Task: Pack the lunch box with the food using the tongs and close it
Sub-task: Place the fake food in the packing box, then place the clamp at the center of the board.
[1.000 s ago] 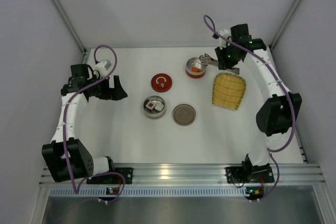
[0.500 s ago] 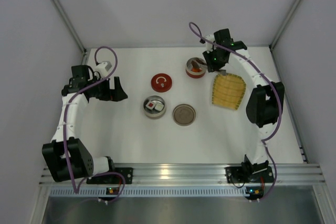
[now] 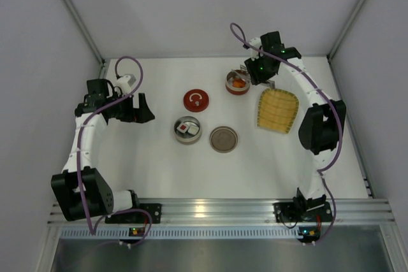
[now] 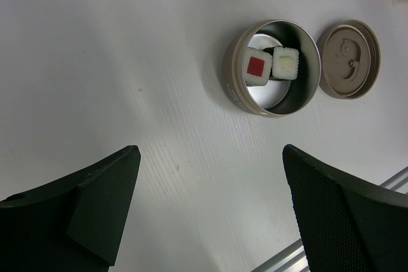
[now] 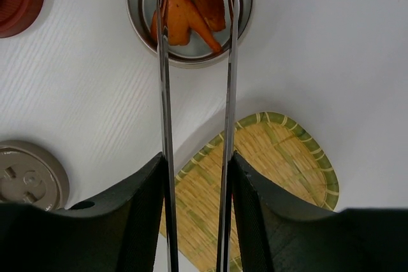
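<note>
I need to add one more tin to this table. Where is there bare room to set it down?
Free: the near strip between the beige lid and the table's near edge, and the back strip behind the red lid. Crowded: the sushi tin and lids mid-table, and the orange-food tin beside the mat.

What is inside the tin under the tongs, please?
Two orange pieces lie in the tin; the tongs cover part of one, and the tin's far edge is out of frame.

white table (image 3: 159, 164) carries two tins (image 3: 187, 130), lids (image 3: 196, 100), mat (image 3: 278, 111).
</note>
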Controlling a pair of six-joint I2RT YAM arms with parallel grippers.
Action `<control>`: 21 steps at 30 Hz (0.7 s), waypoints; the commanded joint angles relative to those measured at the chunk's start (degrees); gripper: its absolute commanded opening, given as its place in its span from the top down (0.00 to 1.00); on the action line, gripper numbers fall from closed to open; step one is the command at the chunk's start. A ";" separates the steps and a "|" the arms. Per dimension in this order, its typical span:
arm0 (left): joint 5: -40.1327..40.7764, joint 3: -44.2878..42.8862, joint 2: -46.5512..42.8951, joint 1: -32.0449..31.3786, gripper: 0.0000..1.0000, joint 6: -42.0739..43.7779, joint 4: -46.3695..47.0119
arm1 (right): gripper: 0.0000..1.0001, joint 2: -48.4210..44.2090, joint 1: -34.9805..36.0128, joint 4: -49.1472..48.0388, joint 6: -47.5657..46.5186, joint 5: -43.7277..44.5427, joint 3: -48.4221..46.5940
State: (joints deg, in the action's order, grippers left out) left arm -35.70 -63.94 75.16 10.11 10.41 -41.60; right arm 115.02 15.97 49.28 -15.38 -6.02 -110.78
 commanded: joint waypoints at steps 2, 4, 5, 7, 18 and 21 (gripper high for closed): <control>-0.77 -0.30 -1.59 0.35 0.02 0.57 1.09 | 0.59 -4.10 -0.06 0.47 -0.44 -1.10 -3.48; -0.60 -0.57 -1.77 0.35 0.02 0.48 0.91 | 0.61 -6.03 -0.32 1.26 -0.36 -1.27 -3.39; -0.51 -0.74 -1.94 0.35 0.02 0.57 0.48 | 0.61 -6.99 -0.76 2.39 -0.44 -1.45 -3.30; -0.33 -0.83 -2.64 0.35 0.02 0.75 0.21 | 0.62 -10.59 -3.04 3.54 -0.44 -2.59 -1.73; -1.91 0.05 -3.17 0.35 0.02 0.13 0.91 | 0.63 -26.25 -31.75 4.08 -8.87 -7.95 18.58; -2.44 -0.13 -2.82 0.35 0.02 -0.22 1.35 | 0.63 -23.63 -37.13 2.58 -11.16 -8.30 20.43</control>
State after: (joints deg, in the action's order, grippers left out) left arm -36.03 -63.94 73.12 10.11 10.57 -41.63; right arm 89.08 -18.28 52.25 -22.81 -11.44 -91.90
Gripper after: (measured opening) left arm 0.983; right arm 0.373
